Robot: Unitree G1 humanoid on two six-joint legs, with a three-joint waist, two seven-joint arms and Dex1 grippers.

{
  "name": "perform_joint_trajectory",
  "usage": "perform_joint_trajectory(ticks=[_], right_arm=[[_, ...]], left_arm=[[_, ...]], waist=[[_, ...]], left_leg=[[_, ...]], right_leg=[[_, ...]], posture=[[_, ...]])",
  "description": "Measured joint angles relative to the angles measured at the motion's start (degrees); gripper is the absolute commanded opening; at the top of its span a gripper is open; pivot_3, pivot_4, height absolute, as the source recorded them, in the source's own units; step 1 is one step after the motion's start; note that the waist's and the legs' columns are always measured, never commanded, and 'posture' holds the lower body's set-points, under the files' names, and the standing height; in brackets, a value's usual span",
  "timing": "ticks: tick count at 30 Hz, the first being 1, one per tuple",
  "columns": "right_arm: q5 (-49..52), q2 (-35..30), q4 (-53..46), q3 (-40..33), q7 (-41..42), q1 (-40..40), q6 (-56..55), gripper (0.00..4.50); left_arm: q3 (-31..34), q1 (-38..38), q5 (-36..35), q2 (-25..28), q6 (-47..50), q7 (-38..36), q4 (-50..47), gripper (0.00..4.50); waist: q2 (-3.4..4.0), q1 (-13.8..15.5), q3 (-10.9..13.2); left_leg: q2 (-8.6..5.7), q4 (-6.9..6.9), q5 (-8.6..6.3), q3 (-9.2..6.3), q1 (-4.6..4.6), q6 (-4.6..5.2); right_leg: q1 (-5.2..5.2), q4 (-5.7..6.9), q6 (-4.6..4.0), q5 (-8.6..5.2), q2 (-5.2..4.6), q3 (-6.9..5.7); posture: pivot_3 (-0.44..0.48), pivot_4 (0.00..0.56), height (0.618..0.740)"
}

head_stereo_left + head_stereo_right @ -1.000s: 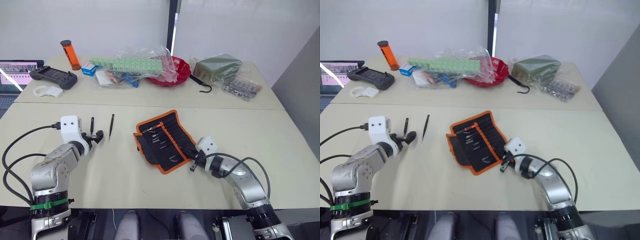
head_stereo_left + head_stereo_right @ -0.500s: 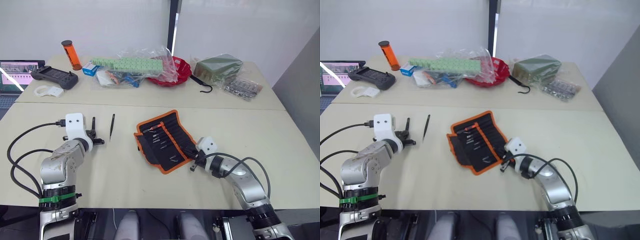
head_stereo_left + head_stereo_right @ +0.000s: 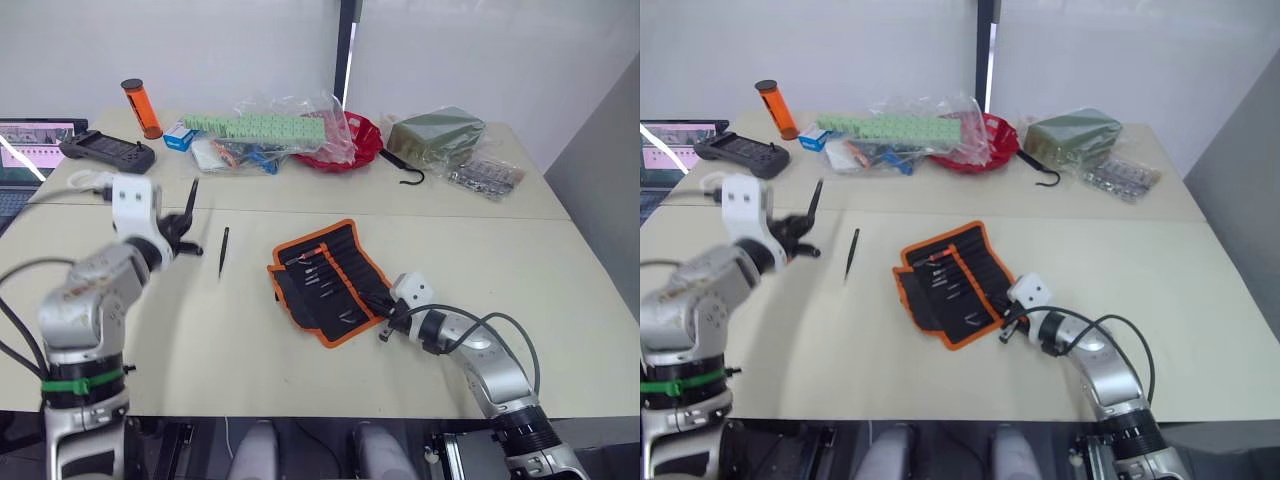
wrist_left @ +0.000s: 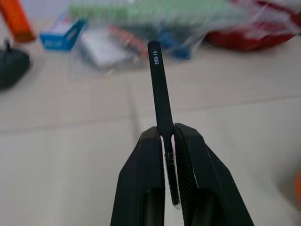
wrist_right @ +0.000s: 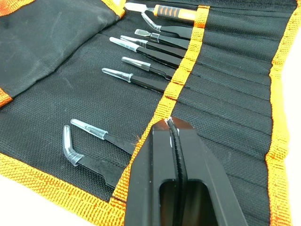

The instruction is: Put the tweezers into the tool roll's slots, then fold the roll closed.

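Note:
My left gripper is raised above the table's left side, shut on one slim black pair of tweezers that sticks up beyond its fingertips. Another pair of tweezers lies flat on the table just right of it. The tool roll, black with orange edging, lies open in the middle. Several tweezers with clear tip caps sit in its slots. My right gripper is shut with nothing in it, and its tips rest on the orange band across the roll's middle.
At the back of the table stand a red tray, plastic bags with green parts, a black hook, a green box, an orange cylinder, a black controller and a laptop. A seam joins the two tables.
My left gripper closed on a pair of tweezers that lay on the table and lifted it up and back. The right arm stayed still.

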Motion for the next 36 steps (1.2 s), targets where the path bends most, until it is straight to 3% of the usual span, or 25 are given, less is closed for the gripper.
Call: perform_joint_trajectory(ticks=[3, 6, 12, 17, 30, 36], right_arm=[[0.0, 0.7, -0.7, 0.0, -0.7, 0.6, 0.0, 0.00], [0.0, 1.0, -1.4, -0.2, -2.1, 1.4, 0.0, 0.00], [-0.1, 2.2, -3.1, -0.2, -5.0, 3.3, 0.0, 0.00], [-0.2, 2.1, -5.4, -0.3, -6.5, 5.7, 0.3, 0.00], [-0.1, 1.8, -8.3, -0.9, -8.0, 8.0, 1.5, 0.00], [-0.1, 1.8, -8.3, -0.9, -8.1, 8.0, 1.5, 0.00]], left_arm=[[-6.4, -0.5, -4.1, 3.2, 1.1, -9.6, -2.9, 0.02], [-12.0, -2.3, -5.8, 4.7, 2.9, -14.7, -3.7, 0.02], [-26.0, -8.2, -3.6, 8.9, 3.9, -23.3, -3.7, 0.02], [-34.9, -9.6, -0.1, 8.9, 3.0, -27.9, -1.8, 0.02], [-40.3, -11.3, 4.8, 3.6, 3.5, -29.3, 1.5, 0.02], [-41.5, -11.2, 5.7, 4.4, 5.0, -29.7, 0.2, 0.02]], waist=[[0.06, -0.1, 0.0], [0.07, -0.2, 0.1], [0.11, -0.1, 0.1], [0.17, -0.1, 0.1], [0.17, 0.0, 0.1], [0.17, 0.0, 0.1]], left_leg=[[0.01, -0.06, 0.00, 0.00, -0.03, 0.00], [0.02, -0.05, 0.00, -0.03, -0.09, 0.01], [0.01, -0.03, 0.00, -0.02, -0.10, 0.01], [0.02, -0.01, 0.00, -0.03, -0.27, 0.02], [0.02, 0.03, 0.00, -0.03, -0.29, 0.02], [0.01, 0.04, 0.00, -0.04, -0.28, 0.02]], right_leg=[[-0.06, 0.01, 0.01, -0.01, 0.01, 0.00], [-0.09, 0.03, 0.01, -0.01, 0.04, -0.01], [-0.09, 0.01, 0.17, -0.11, 0.05, 0.02], [-0.23, 0.02, 0.16, -0.10, 0.06, 0.02], [-0.22, 0.03, 0.21, -0.13, 0.06, 0.02], [-0.22, 0.04, 0.21, -0.14, 0.06, 0.02]], posture=[[0.000, 0.150, 0.740], [0.000, 0.150, 0.740], [0.000, 0.150, 0.740], [0.000, 0.150, 0.740], [0.000, 0.150, 0.740], [0.000, 0.150, 0.740]])
